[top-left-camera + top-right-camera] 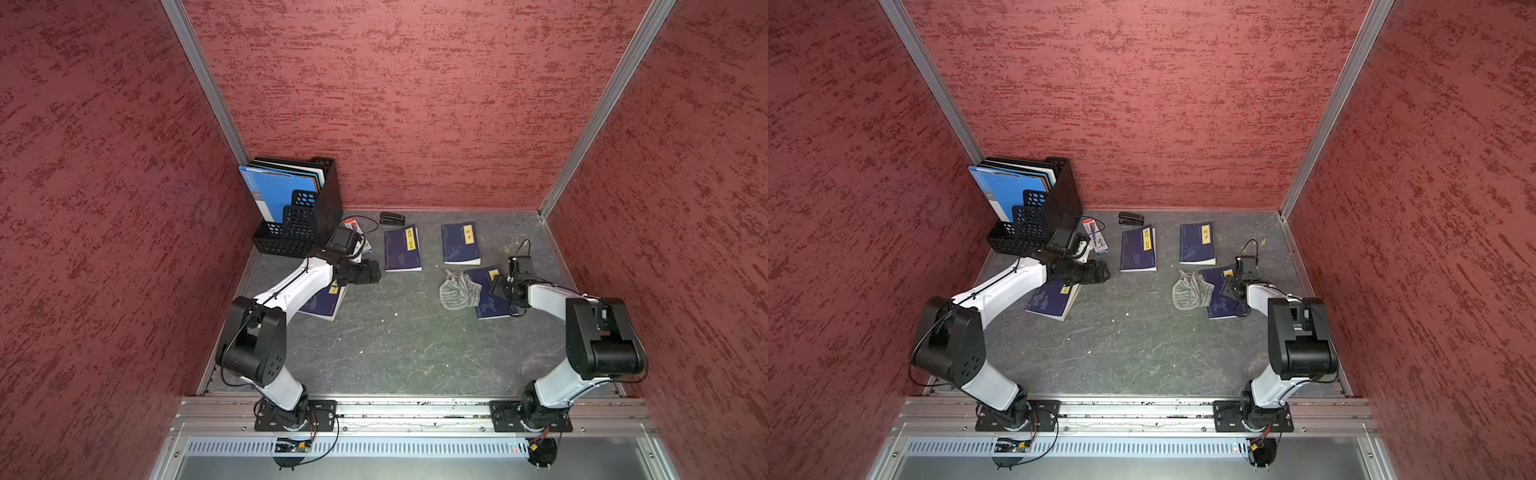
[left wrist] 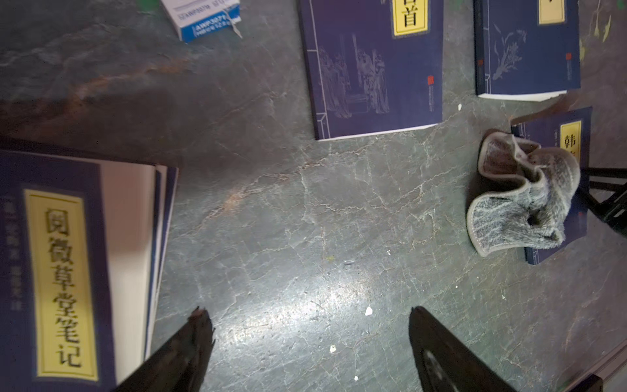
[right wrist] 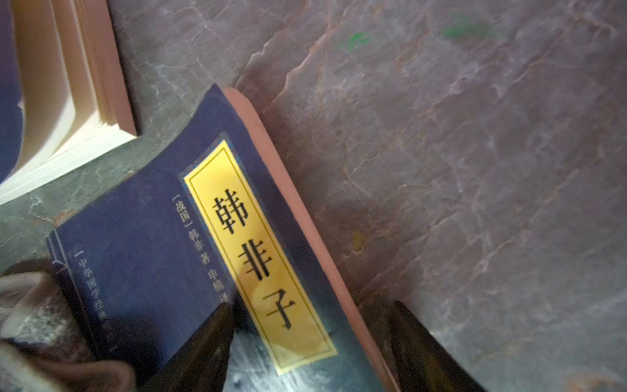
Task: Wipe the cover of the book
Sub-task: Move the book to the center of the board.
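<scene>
Both top views are bright, lit evenly from above and sharp at the middle; the walls (image 1: 104,208) stretch and bow toward the edges. The arms throw only soft shadows on the worktop (image 1: 395,332). The left wrist view is dimmer, with a pale glare patch on the worktop and the left book (image 2: 61,271) blurred. The right wrist view is reddish and soft throughout; the right book (image 3: 152,254) has a sheen low on its cover, perhaps a reflection. The left end effector (image 2: 307,315) and the right end effector (image 3: 314,305) show as dark, unfocused shapes.
</scene>
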Robot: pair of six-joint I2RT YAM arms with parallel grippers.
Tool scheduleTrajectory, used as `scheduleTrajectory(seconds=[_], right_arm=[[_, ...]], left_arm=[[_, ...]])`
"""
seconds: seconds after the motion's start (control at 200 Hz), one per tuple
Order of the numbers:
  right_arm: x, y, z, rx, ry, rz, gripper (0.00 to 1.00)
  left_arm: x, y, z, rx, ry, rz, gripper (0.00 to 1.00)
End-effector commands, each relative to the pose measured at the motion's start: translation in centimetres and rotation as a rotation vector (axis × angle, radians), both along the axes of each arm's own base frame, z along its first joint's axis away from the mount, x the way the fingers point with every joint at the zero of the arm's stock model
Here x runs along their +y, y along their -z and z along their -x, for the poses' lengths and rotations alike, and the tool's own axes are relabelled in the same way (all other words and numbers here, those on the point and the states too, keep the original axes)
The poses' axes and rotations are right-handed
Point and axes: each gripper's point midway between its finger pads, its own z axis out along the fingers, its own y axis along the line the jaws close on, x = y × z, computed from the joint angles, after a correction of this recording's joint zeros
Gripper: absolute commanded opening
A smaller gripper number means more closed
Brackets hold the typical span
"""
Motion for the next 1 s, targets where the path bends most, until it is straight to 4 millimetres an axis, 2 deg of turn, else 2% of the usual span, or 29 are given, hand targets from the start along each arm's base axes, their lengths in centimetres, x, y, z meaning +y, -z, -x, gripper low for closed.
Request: scheduleTrajectory(seconds=[0.0, 0.12, 0.331, 0.776, 0.997], right_arm=[[1.0, 1.3, 0.6, 0.050, -0.034, -0.051, 0.65], [2.0, 1.9, 1.3, 0.089, -0.077, -0.083, 0.59], [4.7, 2.2, 2.3, 0.129, -0.168, -0.084, 0.58], [9.3, 3.0, 4.3, 0.197, -0.320, -0.027, 0.58], [12.3, 2.9, 5.2, 0.209, -0.426, -0.008, 0.58]], left_arm=[[0.5, -1.0, -0.3, -0.035, -0.004, 0.045, 0.92], [1.4, -1.3, -0.4, -0.044, -0.021, 0.054, 0.92], [2.4, -1.7, -0.6, -0.050, -0.043, 0.062, 0.92], [2.8, -1.9, -0.1, -0.052, -0.045, 0.056, 0.92], [2.9, -2.0, 0.0, -0.054, -0.048, 0.057, 0.92]])
